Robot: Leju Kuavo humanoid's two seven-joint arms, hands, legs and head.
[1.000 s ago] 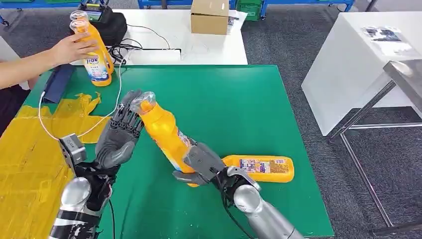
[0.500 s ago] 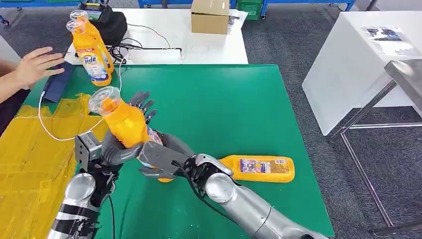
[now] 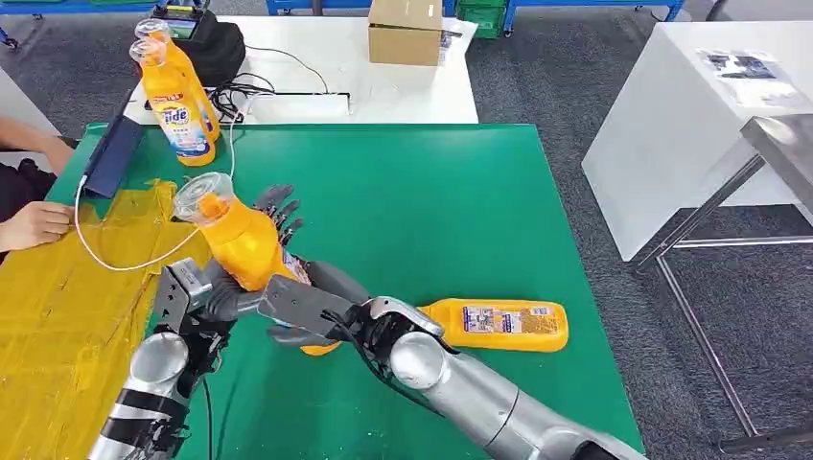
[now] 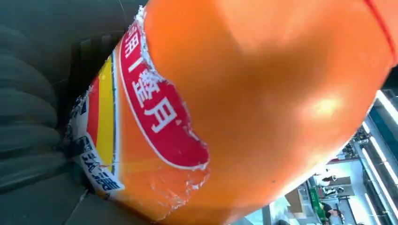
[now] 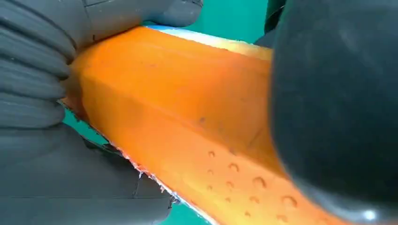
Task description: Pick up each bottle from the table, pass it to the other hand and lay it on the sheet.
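You had the held orange detergent bottle (image 3: 240,251) raised above the green mat (image 3: 431,220), tilted with its clear cap toward the yellow sheet (image 3: 58,316). Your right hand (image 3: 307,311) gripped the lower body of that bottle, with the grey thumb across its front. Your left hand (image 3: 235,278) sat behind the same bottle with its dark fingers (image 3: 278,206) standing up past the bottle's shoulder; the left wrist view showed the bottle's red and yellow label (image 4: 141,122) pressed right against the palm, but I could not tell whether those fingers had closed on it. In the right wrist view the grey fingers (image 5: 33,70) lay wrapped on the orange body. A second orange bottle (image 3: 499,324) lay on its side on the green mat, just beside your right forearm. Two more orange bottles (image 3: 177,101) stood upright at the far corner of the mat, next to a black bag (image 3: 206,43). A person's hand (image 3: 34,222) rested on the yellow sheet, well apart from the held bottle. A cardboard box (image 3: 406,31) stood on the white bench (image 3: 383,86) beyond the mat.
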